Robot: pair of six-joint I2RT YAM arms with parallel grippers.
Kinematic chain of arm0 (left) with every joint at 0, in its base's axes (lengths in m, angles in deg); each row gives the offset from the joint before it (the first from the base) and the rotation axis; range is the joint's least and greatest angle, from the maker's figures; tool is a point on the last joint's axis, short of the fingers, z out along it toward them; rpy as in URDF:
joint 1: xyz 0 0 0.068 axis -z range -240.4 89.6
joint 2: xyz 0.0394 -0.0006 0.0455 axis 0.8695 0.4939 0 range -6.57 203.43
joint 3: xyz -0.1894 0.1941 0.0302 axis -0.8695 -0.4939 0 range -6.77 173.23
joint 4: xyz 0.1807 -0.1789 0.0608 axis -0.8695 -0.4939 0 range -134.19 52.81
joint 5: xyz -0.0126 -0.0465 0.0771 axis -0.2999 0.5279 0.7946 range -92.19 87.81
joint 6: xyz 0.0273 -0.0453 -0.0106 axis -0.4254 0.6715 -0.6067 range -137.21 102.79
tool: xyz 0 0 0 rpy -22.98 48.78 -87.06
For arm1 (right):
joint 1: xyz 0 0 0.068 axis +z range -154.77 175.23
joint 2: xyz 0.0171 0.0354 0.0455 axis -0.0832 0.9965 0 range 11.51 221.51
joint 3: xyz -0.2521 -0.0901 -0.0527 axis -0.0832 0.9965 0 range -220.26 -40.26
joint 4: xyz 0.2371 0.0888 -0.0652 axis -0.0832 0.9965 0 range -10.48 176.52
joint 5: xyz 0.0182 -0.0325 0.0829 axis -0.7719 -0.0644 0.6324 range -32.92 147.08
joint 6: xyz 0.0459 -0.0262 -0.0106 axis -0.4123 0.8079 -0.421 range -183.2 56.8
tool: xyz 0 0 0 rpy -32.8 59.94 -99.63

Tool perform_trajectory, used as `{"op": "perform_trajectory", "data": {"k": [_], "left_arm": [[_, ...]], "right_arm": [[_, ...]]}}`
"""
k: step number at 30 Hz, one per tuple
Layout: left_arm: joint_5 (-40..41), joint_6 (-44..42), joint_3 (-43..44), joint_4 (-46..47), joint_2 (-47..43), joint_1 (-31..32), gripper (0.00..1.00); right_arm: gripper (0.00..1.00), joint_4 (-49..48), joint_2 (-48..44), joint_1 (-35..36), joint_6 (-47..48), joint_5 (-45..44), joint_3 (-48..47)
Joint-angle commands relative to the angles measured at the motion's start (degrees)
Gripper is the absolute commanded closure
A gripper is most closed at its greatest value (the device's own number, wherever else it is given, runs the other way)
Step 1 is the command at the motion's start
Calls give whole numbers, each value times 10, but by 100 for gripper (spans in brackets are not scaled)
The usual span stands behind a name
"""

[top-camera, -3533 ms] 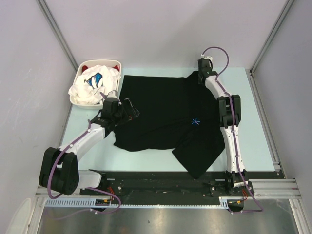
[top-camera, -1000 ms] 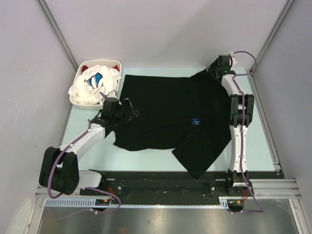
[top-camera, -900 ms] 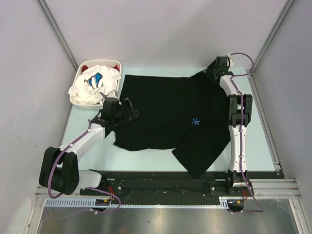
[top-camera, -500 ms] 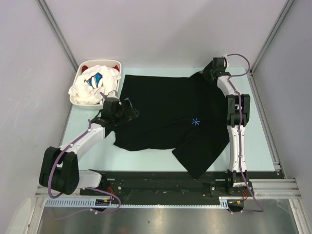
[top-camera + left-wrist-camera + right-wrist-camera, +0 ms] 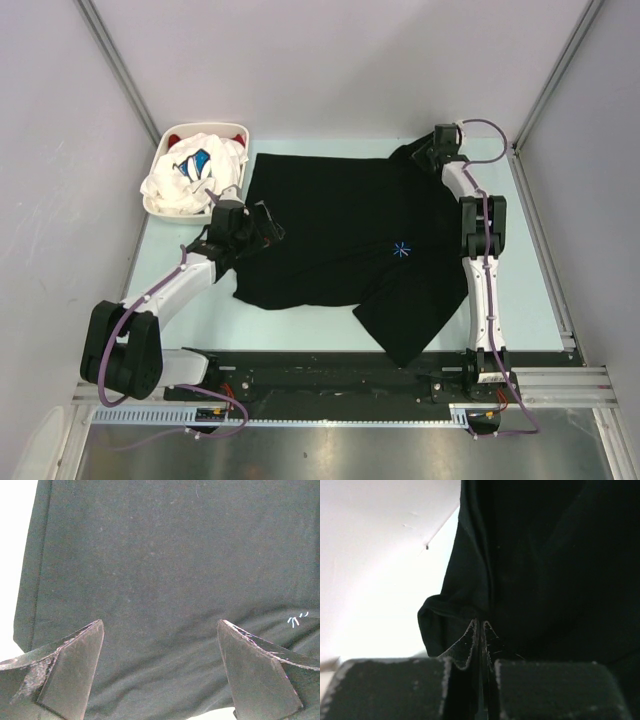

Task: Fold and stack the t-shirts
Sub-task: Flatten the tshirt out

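Observation:
A large black t-shirt (image 5: pixel 340 220) with a tiny blue starburst (image 5: pixel 401 250) lies spread on the pale table. My right gripper (image 5: pixel 424 158) is at the shirt's far right corner; in the right wrist view it (image 5: pixel 481 624) is shut on a bunched fold of the black cloth (image 5: pixel 450 615). My left gripper (image 5: pixel 268 226) hovers over the shirt's left part. In the left wrist view it (image 5: pixel 159 630) is open and empty, with black cloth (image 5: pixel 165 570) and the starburst (image 5: pixel 298 619) below. A white tee with blue print (image 5: pixel 195 165) and a red tee (image 5: pixel 176 134) sit in the basket.
The white oval basket (image 5: pixel 157 208) stands at the far left, close to the left gripper. Bare table (image 5: pixel 520 250) shows right of the shirt. A shirt flap hangs toward the near edge (image 5: pixel 400 345). Grey walls enclose both sides.
My right gripper swung out to the far right corner with the shirt's corner, then came back leftward over the last second. The left arm has not moved.

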Motion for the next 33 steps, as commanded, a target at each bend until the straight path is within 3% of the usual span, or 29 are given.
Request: {"op": "perform_trajectory", "data": {"k": [1, 6, 12, 13, 14, 15, 16, 17, 19, 21, 25, 28, 33], "left_arm": [[13, -14, 3, 5, -6, 3, 0], [19, -17, 5, 4, -7, 2, 0], [26, -17, 2, 4, -4, 3, 0], [27, -16, 2, 4, -2, 2, 0], [27, -17, 3, 3, 0, 2, 0], [28, -17, 3, 2, 1, 2, 0], [31, -18, 2, 3, 0, 2, 0], [36, -16, 1, 4, -2, 2, 0], [41, -16, -5, 3, -18, 2, 0], [55, -16, -13, 2, -37, 2, 0], [89, -19, -17, -21, -137, 2, 0], [102, -18, -14, -48, -192, 1, 0], [52, -76, 0, -93, -286, 1, 0]], "right_arm": [[100, -101, 12, 8, -10, 22, -26], [100, -199, 27, 25, 7, 30, -50], [99, -250, 68, 45, 21, 4, -111], [91, -261, 81, 46, 18, 3, -119], [74, -292, 86, 47, 14, 3, -121], [44, -315, 90, 49, 6, -1, -118], [28, -334, 92, 49, 3, -3, -114], [1, -364, 89, 48, 1, -14, -110], [0, -399, 67, 40, -10, -23, -80], [0, -474, -22, 31, -9, -31, 40], [0, -507, -232, 3, 91, -29, 244], [0, -426, -409, -9, 157, 4, 362], [0, -187, -644, 47, 302, -84, 484]]}}
